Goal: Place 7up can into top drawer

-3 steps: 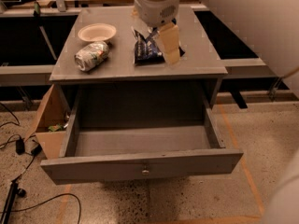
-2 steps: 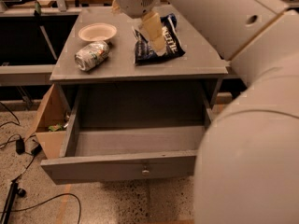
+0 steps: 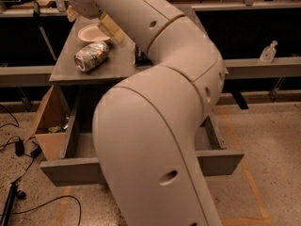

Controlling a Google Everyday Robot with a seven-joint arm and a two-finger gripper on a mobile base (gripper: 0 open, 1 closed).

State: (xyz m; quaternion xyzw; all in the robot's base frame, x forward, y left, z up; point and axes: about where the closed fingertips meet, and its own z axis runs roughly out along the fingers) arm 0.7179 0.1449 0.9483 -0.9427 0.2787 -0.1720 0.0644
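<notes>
The 7up can [image 3: 91, 56], silvery-white and dented with green and red markings, lies on its side on the left part of the grey cabinet top [image 3: 66, 69]. My gripper [image 3: 109, 27] hangs over the back of the cabinet top, above the bowl and behind the can and not touching it. The top drawer [image 3: 70, 169] is pulled open below. My arm crosses the view and hides its middle and its knob; only its left and right ends show.
A pale shallow bowl [image 3: 91, 32] sits behind the can. A dark snack bag [image 3: 138, 56] peeks out beside my arm. An open cardboard box [image 3: 48, 121] stands left of the drawer, with cables on the floor. A small bottle [image 3: 268, 52] stands far right.
My gripper has moved left from over the snack bag to above the bowl. My arm now fills the middle of the view and covers most of the drawer.
</notes>
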